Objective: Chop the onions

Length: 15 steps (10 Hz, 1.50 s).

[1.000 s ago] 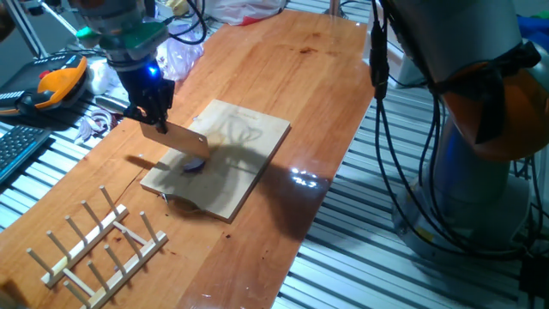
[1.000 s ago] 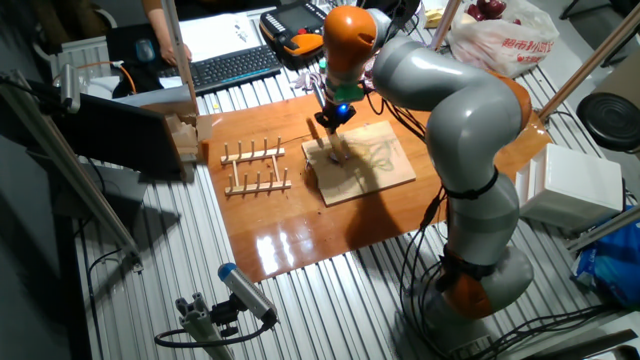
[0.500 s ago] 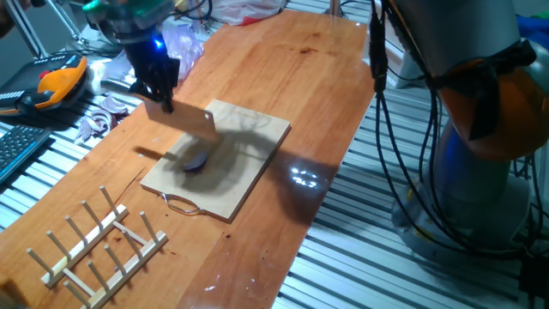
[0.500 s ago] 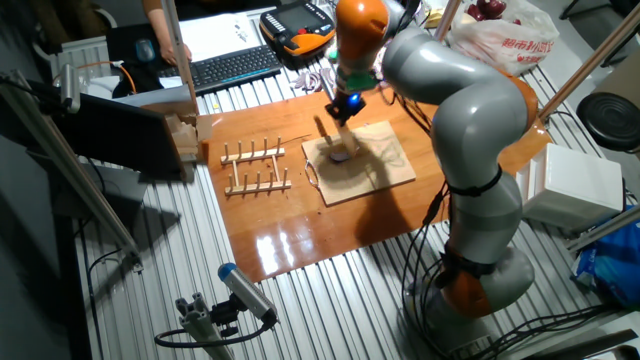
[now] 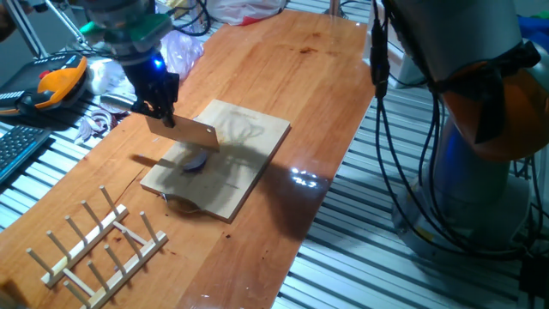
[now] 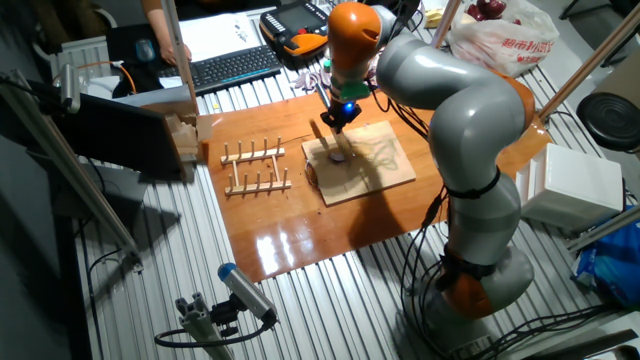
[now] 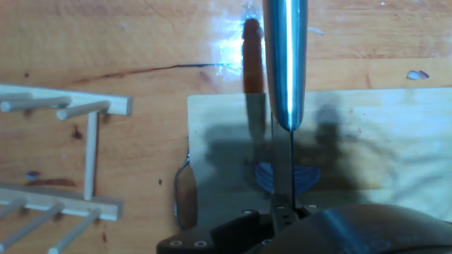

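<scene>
Since half a second ago the knife [image 5: 190, 134] has dropped back toward the board [image 5: 249, 150]. The hand [image 5: 160, 109], clamped on the knife, holds the blade just above the onion [image 5: 196, 161] near the board's middle. Risk: an off-centre stroke could roll the onion aside, uncut.

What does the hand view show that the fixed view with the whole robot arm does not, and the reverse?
Only the hand view shows the knife edge-on, directly over the onion piece. Only the fixed view shows the full arm, keyboard and plastic bag. Both show the cutting board, the wooden rack and the table.
</scene>
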Tool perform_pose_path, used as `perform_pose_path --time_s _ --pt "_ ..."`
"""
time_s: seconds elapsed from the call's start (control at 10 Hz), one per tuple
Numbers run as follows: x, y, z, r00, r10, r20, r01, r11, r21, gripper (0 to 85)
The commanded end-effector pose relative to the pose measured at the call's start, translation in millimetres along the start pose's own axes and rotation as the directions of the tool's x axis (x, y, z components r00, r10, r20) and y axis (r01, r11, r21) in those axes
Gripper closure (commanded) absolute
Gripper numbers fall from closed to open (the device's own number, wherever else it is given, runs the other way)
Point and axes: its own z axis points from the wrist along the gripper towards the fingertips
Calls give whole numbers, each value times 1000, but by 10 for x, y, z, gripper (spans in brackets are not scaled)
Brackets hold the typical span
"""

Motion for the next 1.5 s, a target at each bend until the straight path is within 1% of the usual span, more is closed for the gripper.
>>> perform_pose_path --time_s 0.0,0.1,0.2,0.3,0.5,0.6,0.7,0.8,0.9,1.0,1.1,1.2,1.4 --pt "-4 8 18 1000 6 -4 -6 1000 4 850" --pt "4 29 57 1000 16 1 -16 1000 -2 850" --pt "14 47 58 1000 17 9 -17 1000 -2 850" --pt "32 56 24 1000 16 18 -16 1000 -2 850" --pt "38 61 8 999 35 21 -35 999 -19 850" --pt "38 61 8 999 43 16 -43 999 -30 850" --pt "65 -23 -66 1000 21 13 -21 999 -31 850" --pt "79 -168 -161 1000 4 10 -3 998 -60 850" --pt "79 -168 -161 1000 -21 3 21 999 -45 850" --pt "79 -168 -161 1000 -31 0 31 999 -43 850" --pt "79 -168 -161 999 -39 1 39 998 -43 850" --pt "79 -168 -161 1000 -19 4 20 998 -58 850" --pt "79 -168 -161 999 36 3 -36 998 -58 850"
